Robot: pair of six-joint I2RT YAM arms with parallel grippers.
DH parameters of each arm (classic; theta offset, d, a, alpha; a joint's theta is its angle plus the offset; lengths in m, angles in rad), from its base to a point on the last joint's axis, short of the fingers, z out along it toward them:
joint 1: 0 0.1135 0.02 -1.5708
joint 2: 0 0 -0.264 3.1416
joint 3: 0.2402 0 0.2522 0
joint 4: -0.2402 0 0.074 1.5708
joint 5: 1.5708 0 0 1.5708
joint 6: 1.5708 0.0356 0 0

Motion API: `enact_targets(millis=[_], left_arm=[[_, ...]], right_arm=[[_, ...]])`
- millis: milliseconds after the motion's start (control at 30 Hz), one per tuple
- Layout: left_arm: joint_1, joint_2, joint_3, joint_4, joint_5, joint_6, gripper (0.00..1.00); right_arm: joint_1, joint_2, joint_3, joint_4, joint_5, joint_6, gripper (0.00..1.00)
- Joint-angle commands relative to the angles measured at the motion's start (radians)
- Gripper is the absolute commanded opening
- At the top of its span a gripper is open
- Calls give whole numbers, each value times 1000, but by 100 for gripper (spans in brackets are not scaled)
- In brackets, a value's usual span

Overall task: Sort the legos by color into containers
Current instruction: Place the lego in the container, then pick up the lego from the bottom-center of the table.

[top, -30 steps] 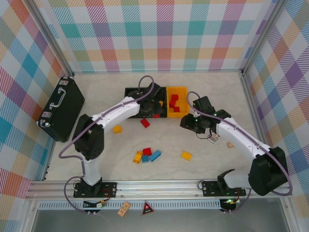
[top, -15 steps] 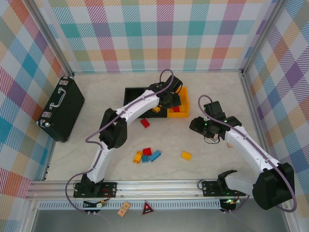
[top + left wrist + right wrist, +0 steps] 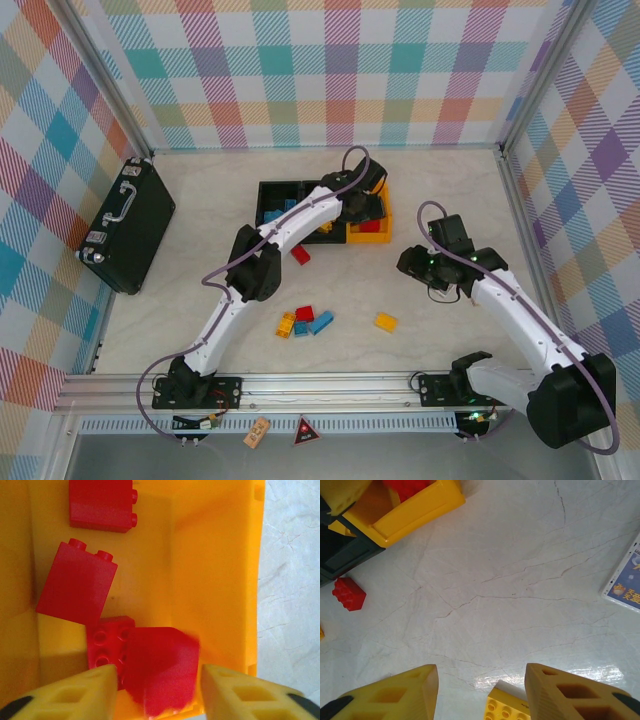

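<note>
My left gripper (image 3: 159, 672) hangs open over the yellow-orange bin (image 3: 215, 580), at the right end of the row of containers (image 3: 372, 232). A blurred red lego (image 3: 165, 655) sits loose between its fingers, touching neither. Other red legos (image 3: 75, 587) lie in that bin. The left black bin (image 3: 268, 190) holds blue legos, and the middle black bin (image 3: 340, 236) holds yellow ones. My right gripper (image 3: 481, 669) is open low over the table, to the right of the bins (image 3: 410, 262). A yellow lego (image 3: 507, 707) shows between its fingers at the frame's bottom edge, untouched.
Loose legos lie on the table: a red one (image 3: 300, 254) below the bins, an orange, red and blue cluster (image 3: 304, 320), and a yellow one (image 3: 385, 321). A black briefcase (image 3: 130, 235) stands at the left wall. A printed card (image 3: 625, 580) lies right of my right gripper.
My left arm has stretched from the middle bin to over the yellow-orange bin, and its jaws have opened, letting the red lego go. My right gripper has drawn back to the right.
</note>
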State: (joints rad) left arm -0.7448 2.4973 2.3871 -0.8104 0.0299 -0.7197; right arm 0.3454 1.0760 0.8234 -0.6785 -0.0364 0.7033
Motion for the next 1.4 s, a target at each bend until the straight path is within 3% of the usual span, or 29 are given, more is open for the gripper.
enact_targets(millis=[0,200,367,733,1000,1367], left_arm=[[-4,-2,34,-7,18,-2,54],[-8,-61,11,-4,34,3,56],[-17,-182,-125,51,49,34,57],[-18,-577,-763,310,107,53,58],[-11,-740,-1087,390,126,33,59],[-11,-792,-1206,389,103,27,59]], right_arm=[[-10,-13,-10,-24,4,2,49],[-9,6,-10,-9,-9,2,49],[-10,42,1,9,-34,-4,49],[-1,119,27,27,-136,-93,56],[53,157,-23,0,-206,-176,61],[178,196,-140,44,-209,-160,62]])
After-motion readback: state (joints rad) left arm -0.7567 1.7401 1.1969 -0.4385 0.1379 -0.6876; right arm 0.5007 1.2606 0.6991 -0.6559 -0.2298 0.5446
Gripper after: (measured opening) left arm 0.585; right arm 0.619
